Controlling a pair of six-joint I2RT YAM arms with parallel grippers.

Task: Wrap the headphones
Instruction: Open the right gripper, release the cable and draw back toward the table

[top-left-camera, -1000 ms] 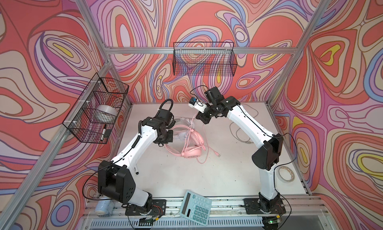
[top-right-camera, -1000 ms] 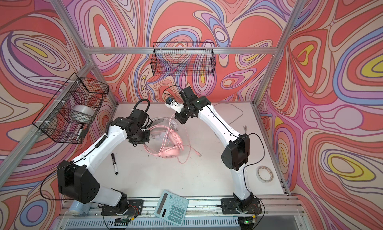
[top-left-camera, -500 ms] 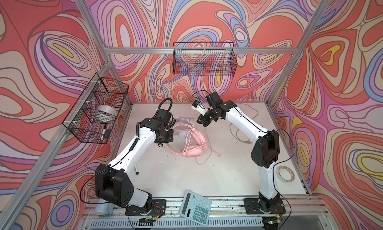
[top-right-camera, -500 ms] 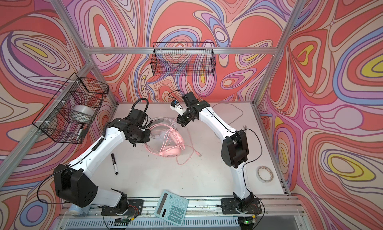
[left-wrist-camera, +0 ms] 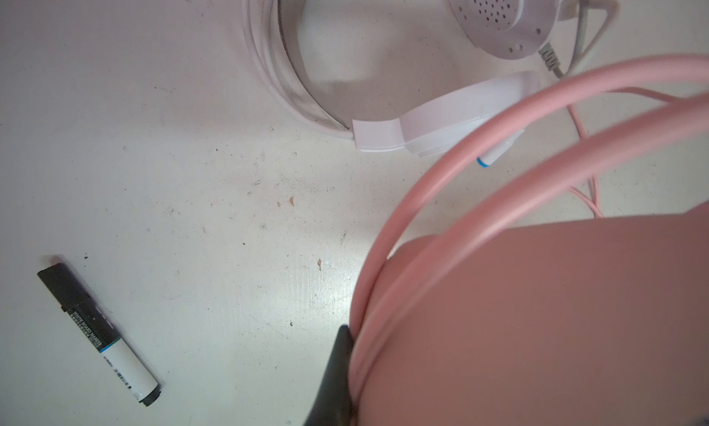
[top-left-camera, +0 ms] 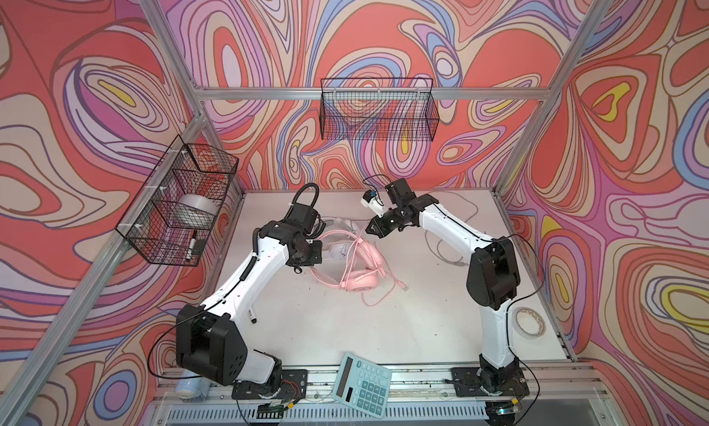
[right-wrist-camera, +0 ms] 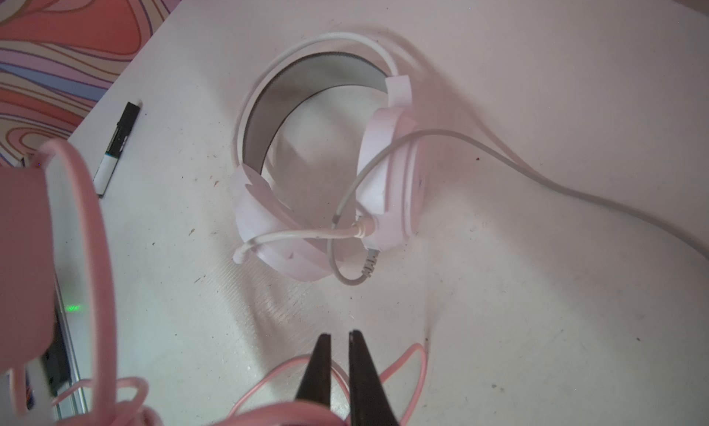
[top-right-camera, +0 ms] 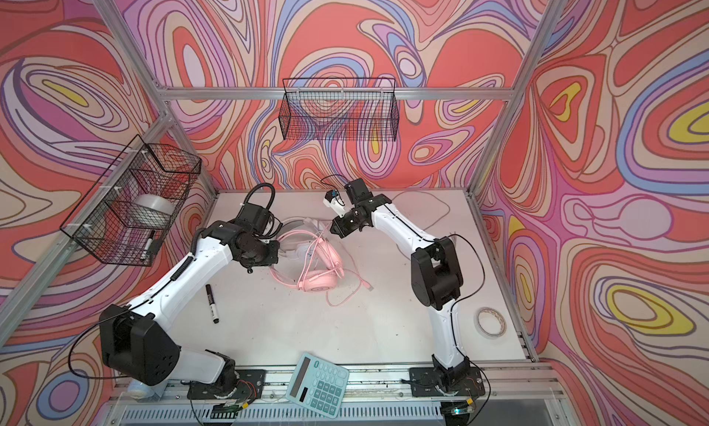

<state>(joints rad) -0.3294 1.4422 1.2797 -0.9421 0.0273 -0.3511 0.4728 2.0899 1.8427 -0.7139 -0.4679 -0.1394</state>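
The pink headphones (top-left-camera: 360, 284) (top-right-camera: 318, 284) hang above mid-table, partly over the white headphones (top-left-camera: 339, 247) (top-right-camera: 297, 247). My left gripper (top-left-camera: 319, 249) (top-right-camera: 278, 247) is shut on the pink headband; in the left wrist view one black finger (left-wrist-camera: 335, 366) presses against the pink headset (left-wrist-camera: 537, 309), and the other finger is hidden. My right gripper (top-left-camera: 370, 230) (right-wrist-camera: 337, 334) hovers just beyond the headsets. Its jaws stand a narrow gap apart over loops of the pink cable (right-wrist-camera: 418, 366). The white headset (right-wrist-camera: 387, 182) lies on its side, and its greyish cable (right-wrist-camera: 537, 174) trails away.
A black-and-white marker (top-right-camera: 211, 303) (left-wrist-camera: 99, 332) lies left of the headsets. A teal calculator (top-left-camera: 362, 384) sits at the front edge and a tape roll (top-left-camera: 529, 322) at the right. Wire baskets hang on the back wall (top-left-camera: 378, 109) and the left wall (top-left-camera: 180, 201).
My right gripper has dropped slightly toward the pink headset and its jaws have parted a little. The left gripper keeps its hold in nearly the same place.
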